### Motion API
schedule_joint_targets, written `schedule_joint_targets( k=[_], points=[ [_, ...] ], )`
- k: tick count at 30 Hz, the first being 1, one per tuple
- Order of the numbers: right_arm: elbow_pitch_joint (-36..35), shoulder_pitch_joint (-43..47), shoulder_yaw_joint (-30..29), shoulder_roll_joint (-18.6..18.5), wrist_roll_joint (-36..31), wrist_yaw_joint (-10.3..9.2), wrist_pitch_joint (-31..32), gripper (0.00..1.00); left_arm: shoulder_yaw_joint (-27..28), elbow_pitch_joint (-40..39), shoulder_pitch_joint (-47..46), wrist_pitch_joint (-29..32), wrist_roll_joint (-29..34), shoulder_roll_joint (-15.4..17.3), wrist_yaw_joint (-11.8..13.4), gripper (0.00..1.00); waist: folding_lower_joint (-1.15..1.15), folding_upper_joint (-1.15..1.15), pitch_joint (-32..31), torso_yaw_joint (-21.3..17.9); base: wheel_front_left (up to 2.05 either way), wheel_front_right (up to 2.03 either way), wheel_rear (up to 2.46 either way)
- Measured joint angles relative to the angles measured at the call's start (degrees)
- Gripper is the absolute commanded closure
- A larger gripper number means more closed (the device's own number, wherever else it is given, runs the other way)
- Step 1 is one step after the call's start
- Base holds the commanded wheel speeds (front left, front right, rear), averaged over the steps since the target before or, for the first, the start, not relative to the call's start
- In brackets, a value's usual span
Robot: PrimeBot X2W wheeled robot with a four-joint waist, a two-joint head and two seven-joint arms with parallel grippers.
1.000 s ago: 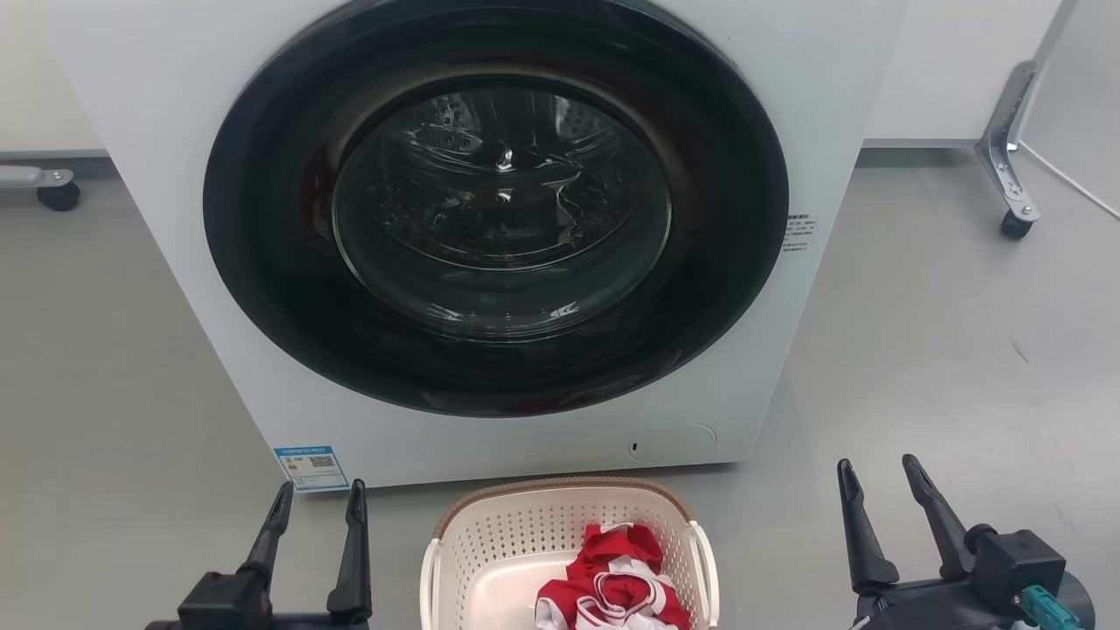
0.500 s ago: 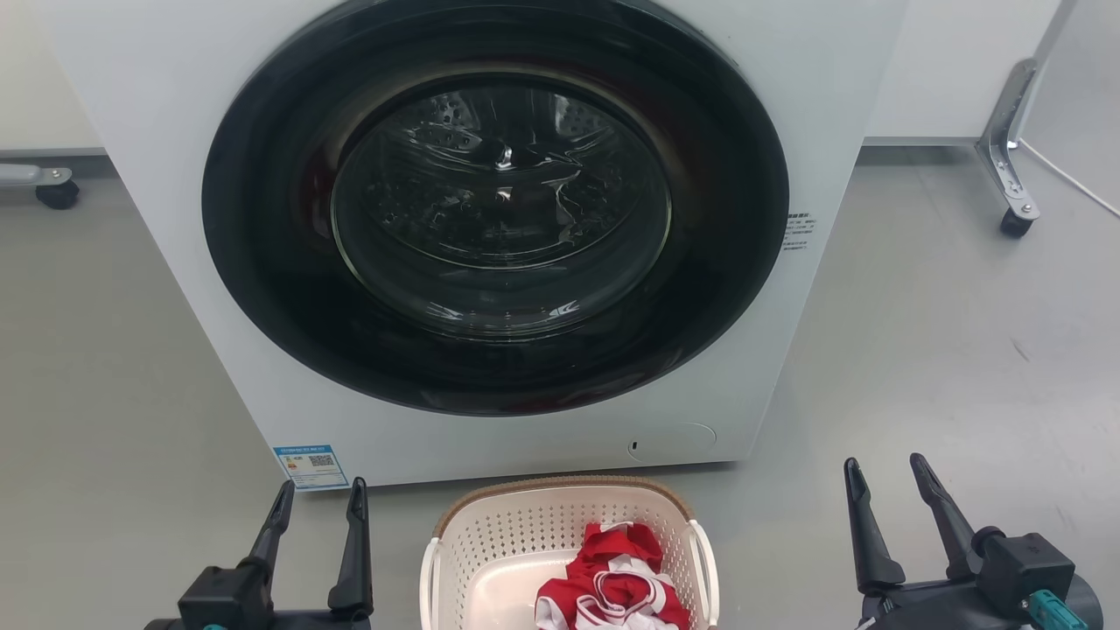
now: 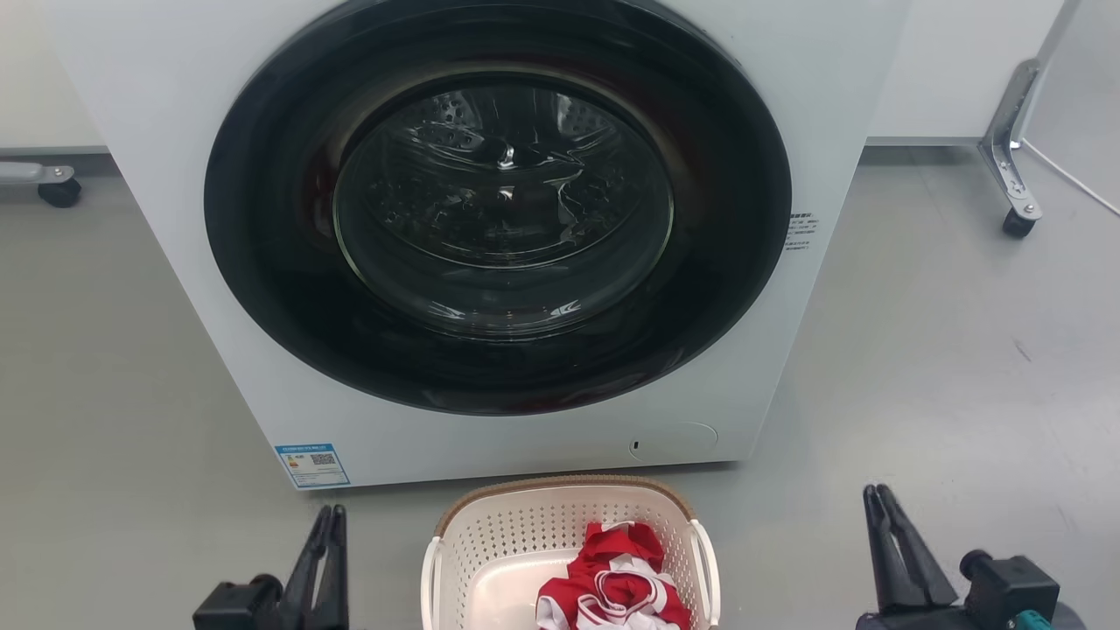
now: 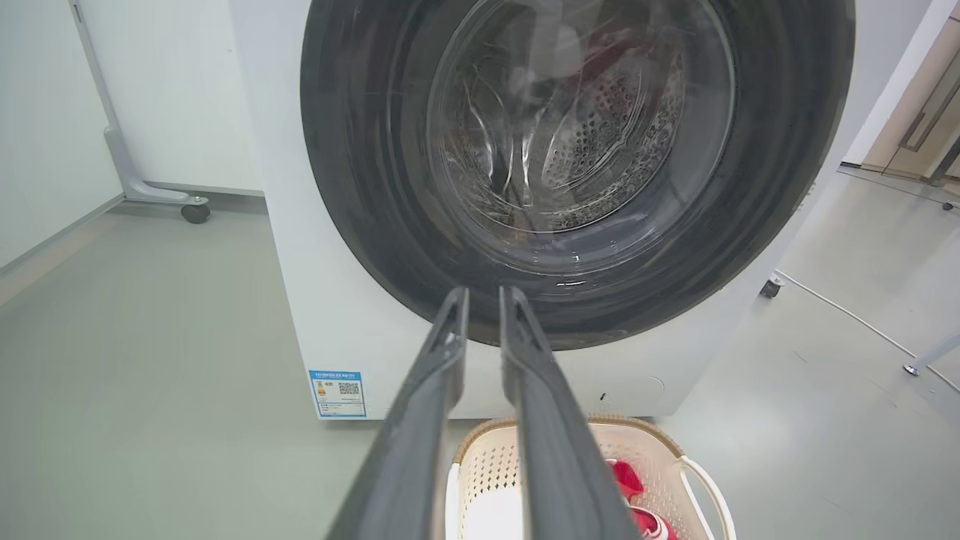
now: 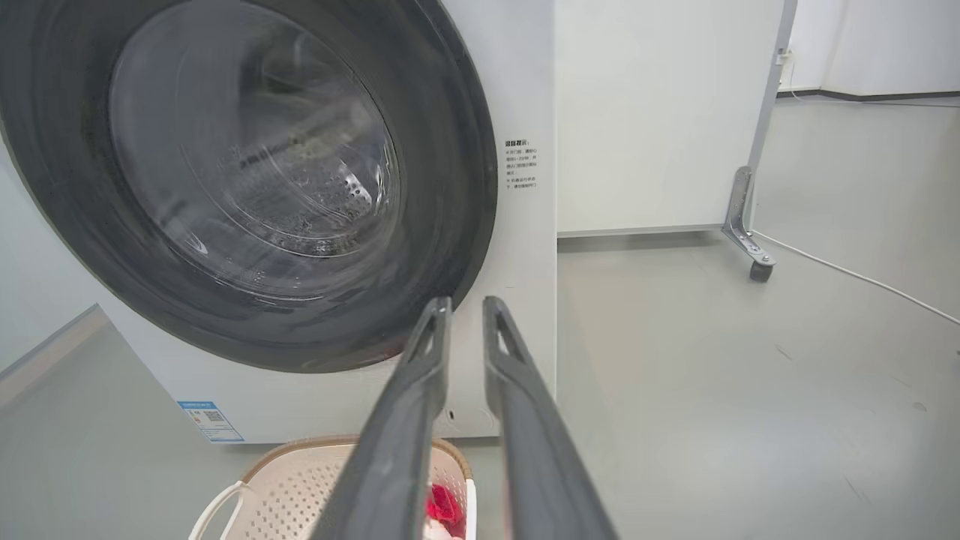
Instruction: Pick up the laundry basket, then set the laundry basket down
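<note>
Claws closing since before: my left claw (image 3: 333,513), right claw (image 3: 876,494) together, empty. On floor (image 3: 919,350) by washer (image 3: 175,131), laundry basket (image 3: 525,525) sitting. Looking light, stiff; side handles (image 3: 709,560) best for grabbing.

1. This looks like a test room or lab staged as a laundry corner rather than a lived-in home.
2. A front-loading washing machine (image 3: 499,210) stands alone on a bare grey floor (image 3: 945,350). A blue-edged sticker (image 3: 311,465) with a square code is on its lower front.
3. Beside and behind it stand plain white panels (image 5: 660,112) on metal feet (image 5: 739,202) with castor wheels (image 5: 760,271), like movable partitions.
4. A white cable (image 5: 862,280) lies loose across the floor.
5. The laundry theme shows in a laundry basket (image 3: 525,525) holding red and white clothes (image 3: 612,582). It sits on the floor just in front of the machine.
</note>
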Motion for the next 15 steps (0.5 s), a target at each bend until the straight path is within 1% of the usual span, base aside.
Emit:
schedule_joint_targets(
  k=[5,8,12,15],
  points=[
    [0.73,0.93,-0.83,0.68,1.11,0.35,0.55,1.00,0.64,0.76,0.76,0.52,-1.36,-0.21,-0.53,1.00,0.00,0.00,0.04,-0.01,0.00,0.00,0.00],
    [0.88,0.90,-1.63,0.88,3.24,0.85,1.11,1.00,1.19,1.00,0.73,1.10,-2.66,-0.47,-0.63,1.00,0.00,0.00,0.07,-0.02,0.00,0.00,0.00],
    [1.18,0.82,-2.68,1.30,6.37,1.35,2.10,1.00,2.15,1.37,0.62,1.87,-6.06,-0.75,-1.53,1.00,0.00,0.00,0.11,-0.03,0.00,0.00,0.00],
    [1.42,0.76,-3.52,1.64,8.64,1.71,3.00,1.00,2.68,1.53,0.58,2.55,-8.75,-0.94,-1.59,1.00,0.00,0.00,0.13,-0.04,0.00,0.00,0.00]
  ],
)
